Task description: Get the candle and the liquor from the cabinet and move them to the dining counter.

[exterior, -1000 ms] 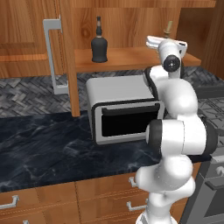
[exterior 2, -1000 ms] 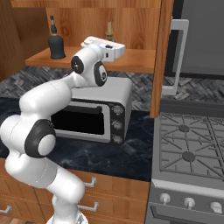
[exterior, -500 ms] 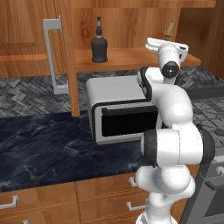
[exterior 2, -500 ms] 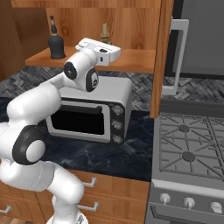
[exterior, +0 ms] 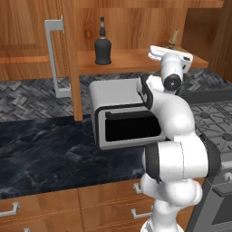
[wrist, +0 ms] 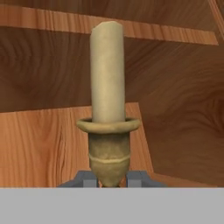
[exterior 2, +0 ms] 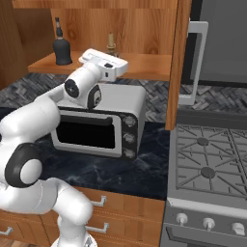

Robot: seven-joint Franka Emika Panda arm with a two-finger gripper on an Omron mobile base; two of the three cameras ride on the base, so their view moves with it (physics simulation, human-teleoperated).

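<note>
The short cream-yellow candle in its small brass holder (wrist: 108,127) is gripped low on the holder's stem by the closed two-finger gripper (wrist: 109,178), a hold that keeps it upright above the shelf of the reddish-brown wooden wall cabinet (exterior: 131,59). The dark bell-shaped liquor bottle with its thin neck (exterior: 103,44) is left standing further left on that shelf, well apart from the candle. The cabinet door is seen swung open, so a clear way out is probably available.

shelf (exterior: 131,61) bare between liquor (exterior: 103,45) and candle (exterior: 173,38); toaster oven (exterior: 122,118) underneath
</note>
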